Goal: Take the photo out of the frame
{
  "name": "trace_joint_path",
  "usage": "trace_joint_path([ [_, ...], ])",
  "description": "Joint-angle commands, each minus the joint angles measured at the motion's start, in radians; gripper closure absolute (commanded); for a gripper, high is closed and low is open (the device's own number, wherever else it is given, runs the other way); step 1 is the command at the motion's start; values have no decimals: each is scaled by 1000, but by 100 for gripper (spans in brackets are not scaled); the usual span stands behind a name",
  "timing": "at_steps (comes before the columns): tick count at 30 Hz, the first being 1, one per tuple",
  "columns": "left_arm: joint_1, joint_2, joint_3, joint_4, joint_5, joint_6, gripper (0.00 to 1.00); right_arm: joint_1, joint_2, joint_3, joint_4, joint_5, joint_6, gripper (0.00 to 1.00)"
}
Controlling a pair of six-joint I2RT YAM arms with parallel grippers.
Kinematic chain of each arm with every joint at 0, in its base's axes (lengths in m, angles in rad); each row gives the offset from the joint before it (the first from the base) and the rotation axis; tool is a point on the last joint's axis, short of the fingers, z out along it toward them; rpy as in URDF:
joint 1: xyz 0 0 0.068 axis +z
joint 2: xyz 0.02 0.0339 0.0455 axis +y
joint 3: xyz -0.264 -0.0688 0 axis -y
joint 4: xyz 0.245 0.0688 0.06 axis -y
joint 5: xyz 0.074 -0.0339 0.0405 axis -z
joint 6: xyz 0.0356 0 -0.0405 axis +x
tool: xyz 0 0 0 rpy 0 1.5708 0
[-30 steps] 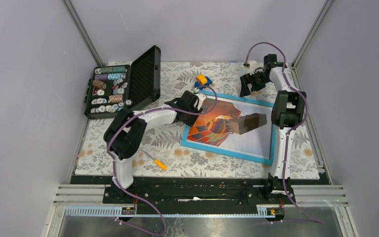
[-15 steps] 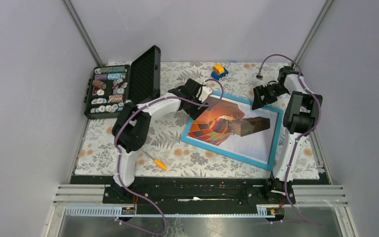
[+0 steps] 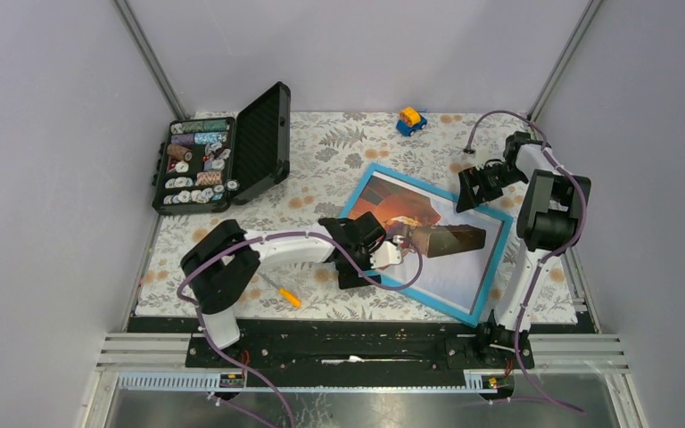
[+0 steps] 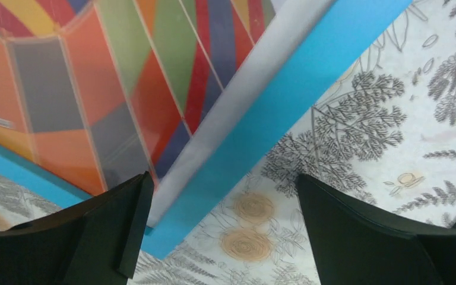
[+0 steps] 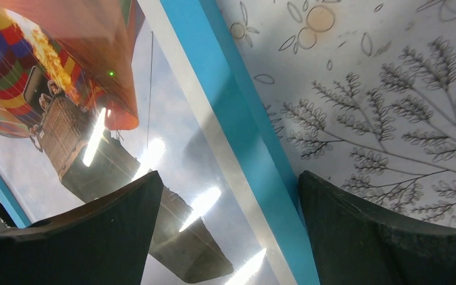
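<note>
Since a second earlier, the big picture frame with the thin blue border (image 3: 479,287) had turned on the flowery surface (image 3: 321,152), the left gripper (image 3: 363,257) had slid from the frame's far corner down to its near left corner, and the little blue and yellow toy car (image 3: 409,120) had rolled off to the far edge.

On the far left, a black case of poker chips (image 3: 218,152) sat open, well apart from the frame. Nearer the arms lay a small screwdriver with an orange handle (image 3: 283,292).

The left gripper (image 4: 222,222) hung over the near left corner of the frame (image 4: 285,110). Its jaws were spread wide, one on each side of the blue corner, pinching nothing.

The photo of the orange and red hot-air balloon (image 3: 428,236) was inside the frame, lying face up under shiny glass. So the job looked hardly begun. The frame likely needs flipping over so the back can be opened and the photo (image 4: 65,89) pulled out.

On the right, the right gripper (image 3: 480,185) hovered over the frame's far right edge. Its jaws were spread too, holding nothing, with the blue border (image 5: 237,136) between them and the photo's basket (image 5: 65,136) showing beside it.

Nothing lay on the frame, and the toy car was out of the way.
</note>
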State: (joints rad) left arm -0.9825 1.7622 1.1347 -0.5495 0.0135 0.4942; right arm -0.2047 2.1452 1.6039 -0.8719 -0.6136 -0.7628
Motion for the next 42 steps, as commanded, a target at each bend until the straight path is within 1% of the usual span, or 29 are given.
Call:
trace_joint_path([
  [1, 6, 40, -11, 82, -136, 17, 1, 16, -35, -79, -90, -2, 16, 9],
  [4, 17, 73, -12, 152, -233, 28, 1, 16, -65, -123, -91, -10, 13, 9],
  [6, 48, 93, 11, 178, -257, 27, 1, 16, -83, -153, -91, -13, 11, 10],
  [11, 205, 150, 170, 191, -217, -14, 1, 16, -146, -250, -93, -44, 2, 11],
  [14, 264, 200, 277, 188, -183, -37, 1, 18, -180, -305, -97, -68, -2, 11],
  [18, 291, 289, 410, 174, -187, -71, 1, 32, -223, -373, -104, -107, 0, 11],
  [22, 305, 363, 535, 163, -211, -145, 1, 98, -262, -456, -95, -133, 28, 10],
  [25, 311, 371, 599, 119, -161, -189, 1, 127, -285, -484, -80, -156, 75, 9],
  [27, 311, 340, 594, 98, -117, -217, 1, 128, -299, -481, -64, -146, 116, 9],
  [30, 314, 263, 539, 62, -62, -289, 1, 124, -335, -466, 1, -97, 238, 9],
  [33, 318, 167, 467, 44, -20, -383, 1, 113, -398, -465, 113, -46, 404, 8],
  [34, 320, 137, 429, 55, -18, -420, 1, 113, -419, -470, 160, -21, 463, 8],
  [36, 320, 76, 355, 87, 27, -476, 1, 113, -453, -484, 249, 24, 568, 9],
  [39, 320, -2, 256, 148, 38, -531, 1, 122, -486, -518, 361, 91, 676, 14],
  [42, 320, -43, 213, 178, 22, -541, 1, 147, -476, -516, 403, 170, 700, 21],
])
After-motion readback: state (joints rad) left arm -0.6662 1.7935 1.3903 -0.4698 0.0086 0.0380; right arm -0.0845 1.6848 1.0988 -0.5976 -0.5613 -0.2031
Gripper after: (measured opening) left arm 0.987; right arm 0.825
